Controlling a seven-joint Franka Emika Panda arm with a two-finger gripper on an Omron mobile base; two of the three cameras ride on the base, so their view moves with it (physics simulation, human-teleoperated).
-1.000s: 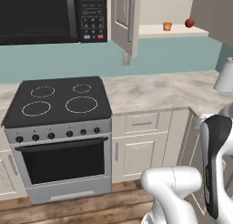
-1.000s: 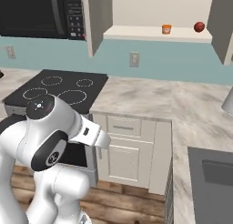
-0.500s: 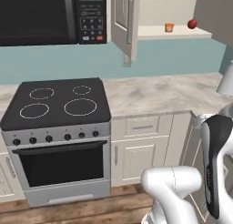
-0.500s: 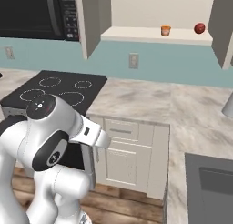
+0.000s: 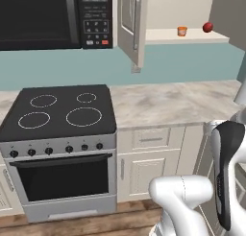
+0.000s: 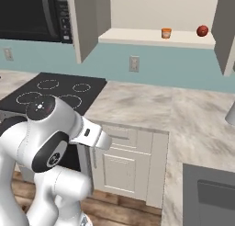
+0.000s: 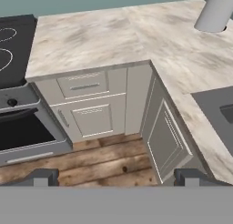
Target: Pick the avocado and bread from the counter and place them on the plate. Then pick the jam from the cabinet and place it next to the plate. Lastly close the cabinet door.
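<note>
The jam (image 5: pixel 181 31) is a small orange jar standing on the shelf of the open wall cabinet (image 5: pixel 192 37), also seen from the right as jam (image 6: pixel 166 33). The cabinet's left door (image 5: pixel 132 24) swings out towards me and its right door (image 6: pixel 225 32) stands open too. My gripper (image 7: pixel 118 177) is open with nothing between its fingertips (image 7: pixel 45 175). It hangs low in front of the corner base cabinets (image 7: pixel 91 109), looking down at them and the wooden floor, far below the jam.
A red round fruit (image 5: pixel 207 27) sits on the same shelf, right of the jam. A black cooktop and oven (image 5: pixel 62 115) stand to the left under a microwave (image 5: pixel 53 17). A grey cylinder (image 7: pixel 216 11) stands on the marble counter (image 7: pixel 113 32), and a sink (image 7: pixel 218 109) lies to the right.
The whole picture has slid slightly downward in both base views, so the camera has moved a little. The jam, doors and arm pose look unchanged.
</note>
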